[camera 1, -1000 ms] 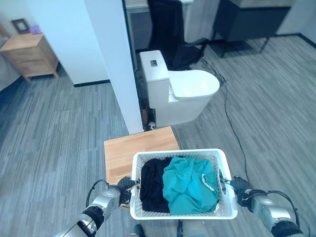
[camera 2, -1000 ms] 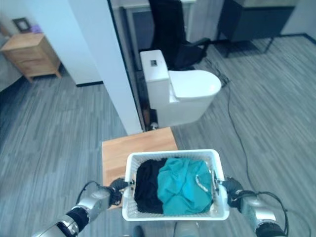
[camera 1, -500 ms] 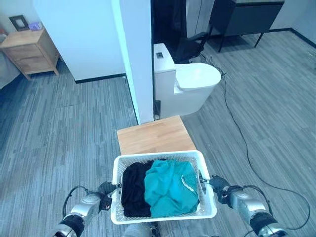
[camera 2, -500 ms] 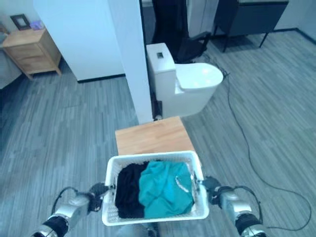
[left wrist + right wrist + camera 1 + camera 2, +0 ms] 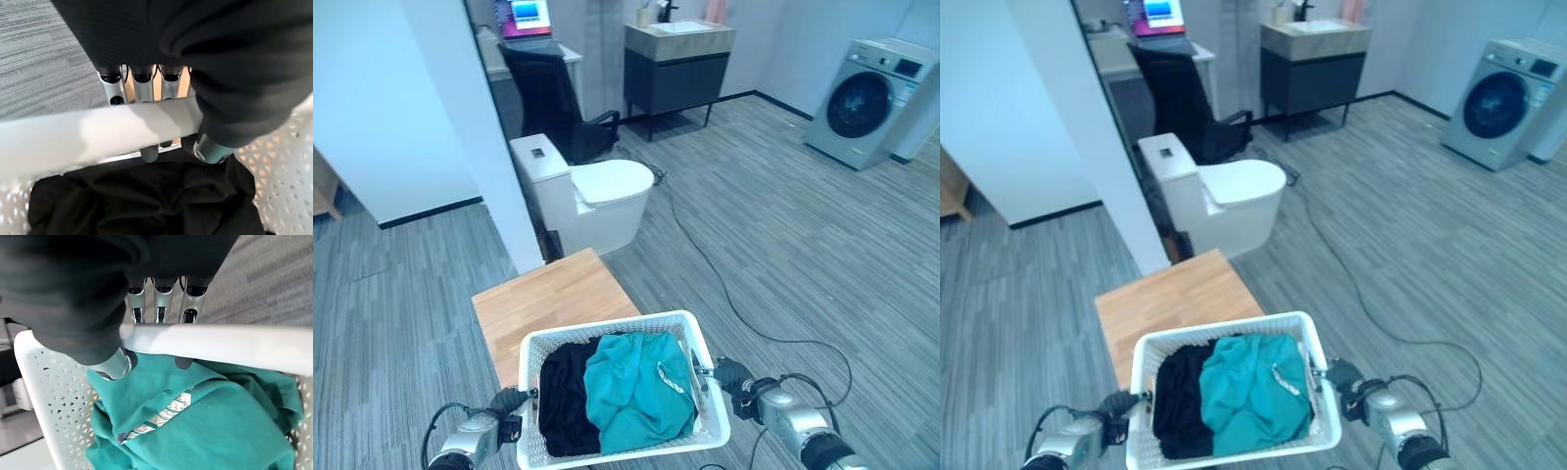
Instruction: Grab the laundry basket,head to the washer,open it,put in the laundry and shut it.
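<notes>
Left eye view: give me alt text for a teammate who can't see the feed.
Both hands, left hand and right hand, carry a white laundry basket holding black clothes and a teal garment. Ahead lie a wooden table and a toilet; the washer stands far off to the right.

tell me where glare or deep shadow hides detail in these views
Left eye view: laptop screen glows, pale sheen on the floor near the washer. Left wrist view: laundry basket rim bright under the left hand, black garment darkly shadowed. Right wrist view: teal garment beside the right hand evenly lit.
</notes>
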Controlling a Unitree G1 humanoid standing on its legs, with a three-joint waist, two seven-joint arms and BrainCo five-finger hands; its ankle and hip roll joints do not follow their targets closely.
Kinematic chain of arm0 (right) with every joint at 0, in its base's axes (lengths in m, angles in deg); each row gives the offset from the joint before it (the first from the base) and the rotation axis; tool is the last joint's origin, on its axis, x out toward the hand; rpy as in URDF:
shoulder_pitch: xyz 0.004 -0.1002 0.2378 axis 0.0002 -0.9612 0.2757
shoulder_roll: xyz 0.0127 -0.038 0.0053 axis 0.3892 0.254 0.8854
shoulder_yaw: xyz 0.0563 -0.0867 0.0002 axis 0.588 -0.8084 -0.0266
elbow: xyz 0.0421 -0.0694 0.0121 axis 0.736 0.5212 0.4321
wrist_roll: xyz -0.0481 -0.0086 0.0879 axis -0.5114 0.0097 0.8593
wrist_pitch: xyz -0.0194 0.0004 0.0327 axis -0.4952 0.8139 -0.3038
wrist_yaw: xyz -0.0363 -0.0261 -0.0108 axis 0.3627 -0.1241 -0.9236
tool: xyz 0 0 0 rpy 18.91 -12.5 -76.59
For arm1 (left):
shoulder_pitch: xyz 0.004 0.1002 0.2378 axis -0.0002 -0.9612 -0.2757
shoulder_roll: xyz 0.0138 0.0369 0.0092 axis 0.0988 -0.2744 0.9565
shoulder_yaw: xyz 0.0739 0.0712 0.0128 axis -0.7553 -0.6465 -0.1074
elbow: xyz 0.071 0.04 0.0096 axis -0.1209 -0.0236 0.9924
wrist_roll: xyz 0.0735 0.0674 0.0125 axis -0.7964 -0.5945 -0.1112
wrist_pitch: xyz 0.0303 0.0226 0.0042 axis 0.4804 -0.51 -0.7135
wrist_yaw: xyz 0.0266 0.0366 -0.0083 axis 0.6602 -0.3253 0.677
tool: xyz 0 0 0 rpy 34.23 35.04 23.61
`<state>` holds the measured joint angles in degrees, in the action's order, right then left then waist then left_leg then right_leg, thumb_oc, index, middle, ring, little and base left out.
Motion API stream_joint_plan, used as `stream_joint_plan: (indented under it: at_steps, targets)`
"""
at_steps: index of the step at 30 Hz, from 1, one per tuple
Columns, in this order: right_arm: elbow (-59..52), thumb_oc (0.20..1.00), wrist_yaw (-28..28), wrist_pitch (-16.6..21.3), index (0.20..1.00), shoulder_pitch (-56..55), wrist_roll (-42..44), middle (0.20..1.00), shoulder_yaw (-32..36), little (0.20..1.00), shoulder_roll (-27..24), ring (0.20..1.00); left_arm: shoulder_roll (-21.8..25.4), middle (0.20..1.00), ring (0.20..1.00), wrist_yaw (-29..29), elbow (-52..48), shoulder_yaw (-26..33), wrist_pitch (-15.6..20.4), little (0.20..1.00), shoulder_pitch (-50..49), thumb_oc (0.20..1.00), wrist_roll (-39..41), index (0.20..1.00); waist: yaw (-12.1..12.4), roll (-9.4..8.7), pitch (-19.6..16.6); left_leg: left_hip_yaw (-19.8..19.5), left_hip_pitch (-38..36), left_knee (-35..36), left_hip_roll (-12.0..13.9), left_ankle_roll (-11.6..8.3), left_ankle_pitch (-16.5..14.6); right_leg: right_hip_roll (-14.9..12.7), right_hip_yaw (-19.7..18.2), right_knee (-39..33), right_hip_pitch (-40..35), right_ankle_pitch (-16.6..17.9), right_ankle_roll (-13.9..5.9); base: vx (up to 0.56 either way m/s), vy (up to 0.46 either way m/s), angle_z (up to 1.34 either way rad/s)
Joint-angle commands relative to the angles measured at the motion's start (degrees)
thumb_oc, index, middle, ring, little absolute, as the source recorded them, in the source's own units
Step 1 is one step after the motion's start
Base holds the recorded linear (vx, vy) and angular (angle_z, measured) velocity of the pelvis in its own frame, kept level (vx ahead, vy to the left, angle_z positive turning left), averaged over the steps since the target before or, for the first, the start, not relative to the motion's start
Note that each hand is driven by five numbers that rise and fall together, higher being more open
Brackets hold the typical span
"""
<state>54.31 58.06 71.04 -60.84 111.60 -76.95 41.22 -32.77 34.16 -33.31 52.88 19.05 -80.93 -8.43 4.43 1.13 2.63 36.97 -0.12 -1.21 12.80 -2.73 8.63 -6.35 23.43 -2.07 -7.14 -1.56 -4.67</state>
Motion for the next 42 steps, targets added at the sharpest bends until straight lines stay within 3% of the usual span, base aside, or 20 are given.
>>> stream_joint_plan:
  at_steps: [1, 3, 5, 8, 9, 11, 17, 30, 36, 38, 39, 40, 42]
  targets:
    - [-8.1, 0.2, -11.5, 1.8, 0.2, 2.3, 1.2, 0.2, -7.6, 0.2, 3.0, 0.2, -5.7, 0.2, 0.2, -4.0, -0.3, -1.0, 4.8, 0.2, 10.9, 0.2, -0.4, 0.2, -0.9, 1.23, 2.8, -8.6, 2.7, 1.1, 1.3, -5.08, 5.7, 1.1, -0.6, -0.2, -0.9, 0.6, -1.77, -0.07, -0.065, -1.24]
    - [-8.1, 0.2, -11.8, 1.8, 0.2, 2.5, 1.1, 0.2, -7.8, 0.2, 2.5, 0.2, -6.0, 0.2, 0.2, -4.0, -0.5, -1.2, 5.2, 0.2, 11.0, 0.2, -0.4, 0.2, -0.7, 1.53, 3.4, -10.8, 3.8, 0.2, 1.0, -4.36, 6.3, 1.2, -0.8, -0.5, -0.2, 1.7, -1.3, -0.13, -0.032, -0.45]
    - [-8.3, 0.2, -12.2, 1.5, 0.2, 2.6, 0.5, 0.2, -8.0, 0.2, 0.9, 0.2, -5.9, 0.2, 0.2, -3.9, -1.7, -1.6, 5.4, 0.2, 10.6, 0.2, -0.1, 0.2, -0.4, 1.25, 4.2, -18.3, 5.1, -1.3, -1.3, -3.87, 4.1, 0.7, -2.6, -1.2, 0.6, 3.1, -1.65, -0.13, -0.056, -0.67]
    - [-8.0, 0.2, -12.2, 0.8, 0.2, 3.3, 1.1, 0.2, -7.2, 0.2, -0.1, 0.2, -5.3, 0.2, 0.2, -3.6, -6.4, -3.0, 6.0, 0.2, 10.8, 0.2, 1.6, 0.2, 2.0, 1.74, 5.0, -33.0, 5.1, -3.4, -7.7, -1.91, -1.6, 0.4, -8.2, -2.1, 2.1, 4.9, -2.38, 0.0, -0.058, -1.17]
    - [-7.8, 0.2, -12.2, 0.9, 0.2, 3.1, 1.3, 0.2, -6.7, 0.2, 0.2, 0.2, -5.4, 0.2, 0.2, -3.2, -6.9, -3.5, 6.1, 0.2, 11.1, 0.2, 2.3, 0.2, 2.0, 1.98, 4.7, -33.4, 5.0, -3.1, -8.0, -1.63, -1.6, 0.5, -8.4, -1.9, 2.2, 5.0, -2.3, 0.06, 0.013, -1.54]
    - [-6.8, 0.2, -11.7, 1.2, 0.2, 0.7, 1.8, 0.2, -4.6, 0.2, 0.5, 0.2, -5.8, 0.2, 0.2, -3.2, -7.2, -5.3, 5.6, 0.2, 11.4, 0.2, 1.6, 0.2, 1.3, 2.61, 3.8, -33.4, 4.3, -2.2, -8.7, -0.92, -1.3, 0.6, -8.0, -1.1, 1.3, 4.2, -1.81, 0.15, 0.094, -0.61]
    - [-4.5, 0.2, -11.8, 1.0, 0.2, -0.8, 1.2, 0.2, -3.3, 0.2, 0.0, 0.2, -6.4, 0.2, 0.2, -4.1, -4.8, -7.1, 5.3, 0.2, 12.3, 0.2, 0.4, 0.2, 0.5, 2.34, 2.9, -32.4, 1.6, -0.2, -10.7, 0.13, -2.5, -0.3, -8.3, -0.2, 0.1, 3.2, -2.15, 0.09, 0.081, 0.19]
    - [-7.4, 0.2, -14.3, 0.8, 0.2, -3.1, -0.1, 0.2, -2.0, 0.2, -0.5, 0.2, -7.2, 0.2, 0.2, -4.4, -5.7, -5.1, 6.4, 0.2, 10.4, 0.2, -0.5, 0.2, -4.4, 3.56, 3.6, -23.5, -2.8, 2.8, -12.9, 2.19, -6.2, -2.8, -18.1, 1.8, 5.4, 5.9, -4.84, 0.03, 0.098, -0.37]
    - [-3.5, 0.2, -13.7, 0.9, 0.2, -0.1, 0.3, 0.2, -2.4, 0.2, 0.4, 0.2, -7.2, 0.2, 0.2, -4.1, -6.9, -6.4, 6.7, 0.2, 11.1, 0.2, -0.3, 0.2, -6.4, 3.19, 3.9, -20.2, -4.5, 5.6, -13.7, 2.85, -6.0, -3.9, -20.7, 4.0, 8.7, 8.8, -6.5, -0.01, 0.043, -0.46]
    - [-2.2, 0.2, -13.6, 0.7, 0.2, 1.4, 0.5, 0.2, -3.1, 0.2, 1.5, 0.2, -7.0, 0.2, 0.2, -4.0, -6.2, -6.1, 6.6, 0.2, 11.5, 0.2, -0.2, 0.2, -5.7, 3.12, 4.1, -19.2, -4.6, 5.5, -13.4, 3.05, -6.1, -4.4, -18.9, 5.6, 9.6, 8.7, -6.55, -0.02, -0.027, -0.5]
    - [-1.9, 0.2, -13.7, 0.9, 0.2, 2.1, 0.2, 0.2, -3.6, 0.2, 1.8, 0.2, -6.8, 0.2, 0.2, -3.8, -6.1, -6.0, 6.7, 0.2, 11.7, 0.2, 0.0, 0.2, -4.9, 3.09, 4.3, -18.2, -4.7, 5.2, -12.9, 2.95, -6.3, -4.8, -14.0, 7.7, 10.2, 8.1, -6.43, -0.09, -0.023, -0.74]
    - [-1.4, 0.2, -13.9, 0.7, 0.2, 3.3, 0.1, 0.2, -4.4, 0.2, 2.1, 0.2, -6.4, 0.2, 0.2, -4.0, -5.7, -5.0, 5.9, 0.2, 12.1, 0.2, 0.0, 0.2, -3.8, 3.01, 4.8, -16.3, -4.6, 3.8, -11.8, 2.76, -7.2, -5.9, -1.9, 13.7, 11.3, 5.9, -5.39, -0.1, -0.034, -1.05]
    - [-1.5, 0.2, -14.8, 0.2, 0.2, 3.4, 0.1, 0.2, -5.0, 0.2, 2.2, 0.2, -5.8, 0.2, 0.2, -3.8, -5.9, -4.3, 5.8, 0.2, 12.2, 0.2, 0.5, 0.2, -3.7, 2.16, 4.8, -15.5, -4.6, 3.1, -11.7, 2.86, -7.9, -5.5, 0.5, 14.1, 11.7, 5.5, -5.08, -0.05, -0.08, -0.91]
